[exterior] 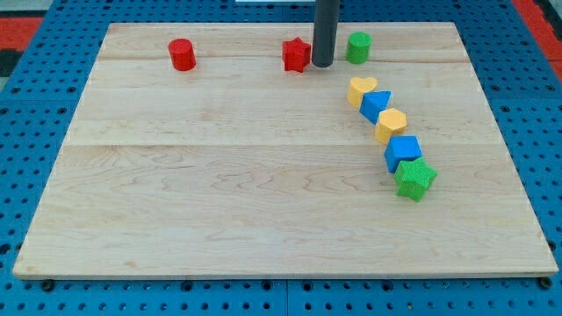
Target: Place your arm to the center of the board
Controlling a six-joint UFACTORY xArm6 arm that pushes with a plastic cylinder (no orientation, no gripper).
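Observation:
My tip (322,65) rests on the wooden board (219,175) near the view's top, right of centre. It stands just right of the red star block (297,54) and left of the green cylinder block (357,47), apart from the cylinder. A red cylinder block (182,54) stands at the top left. Below and right of the tip a chain of touching blocks runs down: a yellow heart block (361,89), a blue block (375,106), a yellow block (391,125), a blue block (402,153) and a green star block (414,179).
The board lies on a blue pegboard table (26,132). Red flooring shows at the view's top corners.

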